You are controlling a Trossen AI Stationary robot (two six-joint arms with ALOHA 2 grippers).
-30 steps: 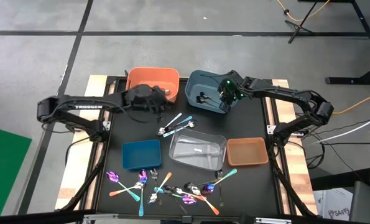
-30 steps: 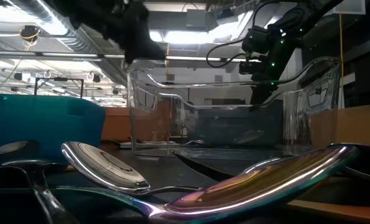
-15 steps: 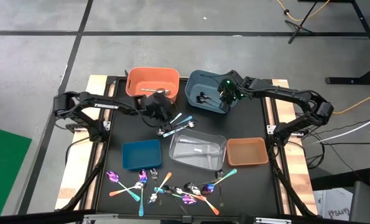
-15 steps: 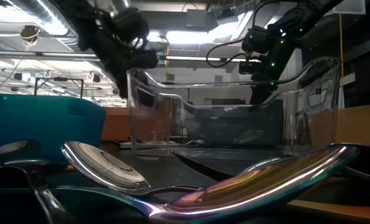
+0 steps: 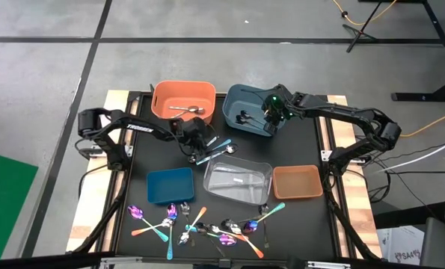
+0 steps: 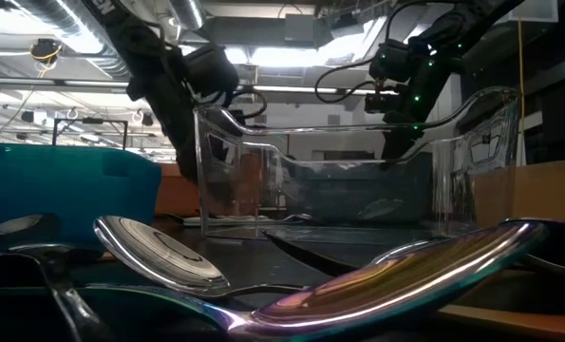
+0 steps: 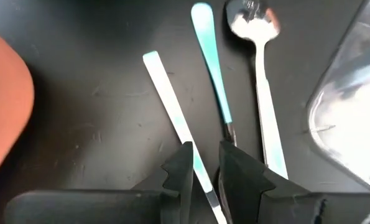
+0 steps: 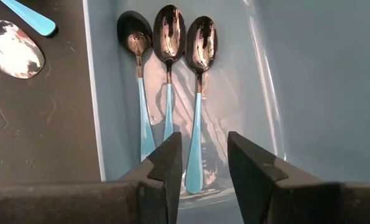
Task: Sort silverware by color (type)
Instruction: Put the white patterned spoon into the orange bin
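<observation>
At centre frame in the high view, three teal-handled pieces (image 5: 211,148) are lying on the black table (image 5: 297,149), just above the clear bin (image 5: 238,181). The left gripper (image 7: 202,167) is hovering right over them, fingers parted narrowly around one handle, gripping nothing. Upper centre, the grey-blue bin (image 5: 246,111) is holding three teal-handled spoons (image 8: 167,81); the right gripper (image 8: 202,163) is hanging over it, fingers apart and empty. More silverware (image 5: 200,226) is lying scattered along the bottom edge.
</observation>
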